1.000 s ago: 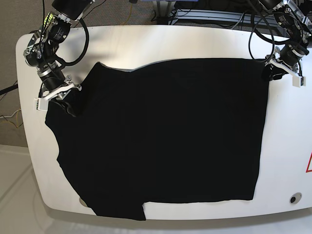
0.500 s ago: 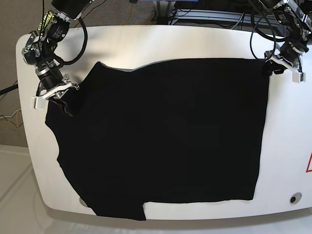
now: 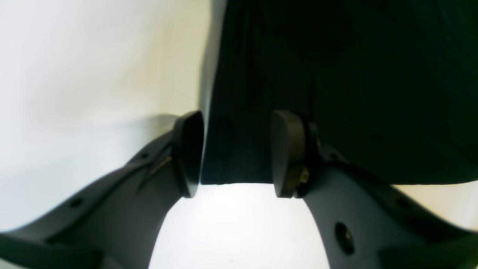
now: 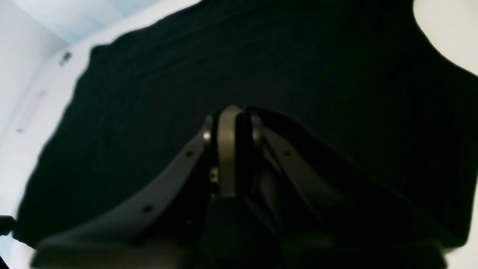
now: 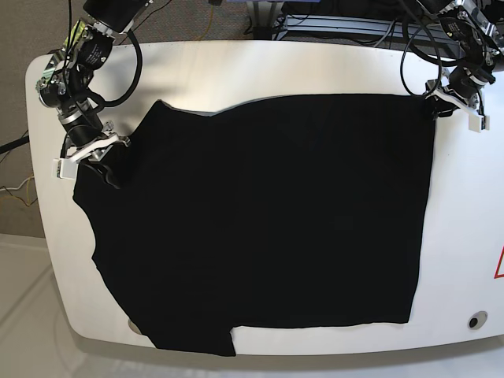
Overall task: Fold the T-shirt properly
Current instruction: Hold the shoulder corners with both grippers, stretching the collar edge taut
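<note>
Two grippers sit at opposite far corners of the black T-shirt [image 5: 260, 220], which lies flat on the white table [image 5: 465, 236] and covers most of it. Its long axis runs across the table from one gripper's side to the other, with the straight hem on the left gripper's side and the sleeves and shoulders on the right gripper's side. One sleeve reaches the near table edge, away from both arms. The left gripper [image 5: 453, 106] hovers at the far hem corner; in its wrist view its fingers [image 3: 287, 153] stand spread apart, with the corner of the cloth and its straight edge lying between them, and the shirt stretching away ahead of it. White table shows on one side of that gripper and right under it. The right gripper [image 5: 98, 153] is at the far sleeve; in its wrist view [image 4: 233, 149] its fingers are pressed close together, and dark cloth fills the space around and ahead of them, though whether cloth is pinched between them I cannot tell. No print shows on the upturned side.
</note>
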Robot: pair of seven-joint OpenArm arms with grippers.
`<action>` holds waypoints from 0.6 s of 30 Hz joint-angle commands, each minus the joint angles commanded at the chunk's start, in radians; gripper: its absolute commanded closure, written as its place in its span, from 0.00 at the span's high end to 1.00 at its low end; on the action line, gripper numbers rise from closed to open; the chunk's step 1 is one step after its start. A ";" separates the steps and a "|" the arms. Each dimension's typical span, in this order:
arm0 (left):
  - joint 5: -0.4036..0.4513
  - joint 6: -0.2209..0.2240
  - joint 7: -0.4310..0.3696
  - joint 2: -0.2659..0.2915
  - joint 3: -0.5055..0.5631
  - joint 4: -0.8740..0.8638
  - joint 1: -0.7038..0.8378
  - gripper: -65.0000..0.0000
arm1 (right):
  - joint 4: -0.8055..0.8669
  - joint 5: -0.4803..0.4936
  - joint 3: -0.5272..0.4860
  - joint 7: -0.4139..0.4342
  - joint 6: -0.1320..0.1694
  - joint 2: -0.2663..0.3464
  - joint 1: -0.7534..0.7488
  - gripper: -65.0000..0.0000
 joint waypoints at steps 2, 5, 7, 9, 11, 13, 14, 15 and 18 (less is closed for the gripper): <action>0.001 0.000 -0.002 -0.001 0.002 -0.002 0.000 0.44 | 0.000 -0.009 0.000 0.000 0.000 0.000 0.001 0.11; -0.002 0.000 -0.004 -0.004 0.004 -0.009 -0.001 0.46 | -0.001 -0.018 0.000 -0.001 0.000 -0.001 0.000 0.14; -0.003 0.000 -0.006 -0.007 0.006 -0.015 -0.002 0.49 | 0.000 -0.022 0.000 -0.001 0.000 -0.001 0.000 0.16; -0.004 0.000 -0.010 -0.008 0.015 -0.020 -0.001 0.52 | 0.002 -0.021 0.000 0.001 0.000 0.000 0.002 0.18; -0.005 0.000 -0.014 -0.009 0.026 -0.025 0.000 0.54 | 0.005 -0.019 -0.001 0.002 0.000 0.000 0.003 0.19; -0.005 0.000 -0.015 -0.010 0.031 -0.030 0.001 0.55 | 0.004 -0.019 0.000 0.002 0.000 0.001 0.003 0.19; -0.005 0.000 -0.015 -0.010 0.034 -0.032 0.001 0.55 | 0.004 -0.019 0.001 0.002 0.000 0.001 0.004 0.19; -0.004 0.000 -0.017 -0.009 0.038 -0.034 0.001 0.55 | 0.003 -0.018 0.001 0.002 0.000 0.002 0.004 0.19; -0.003 0.000 -0.022 -0.007 0.048 -0.037 0.000 0.54 | 0.002 -0.015 0.003 0.002 0.000 0.003 0.004 0.19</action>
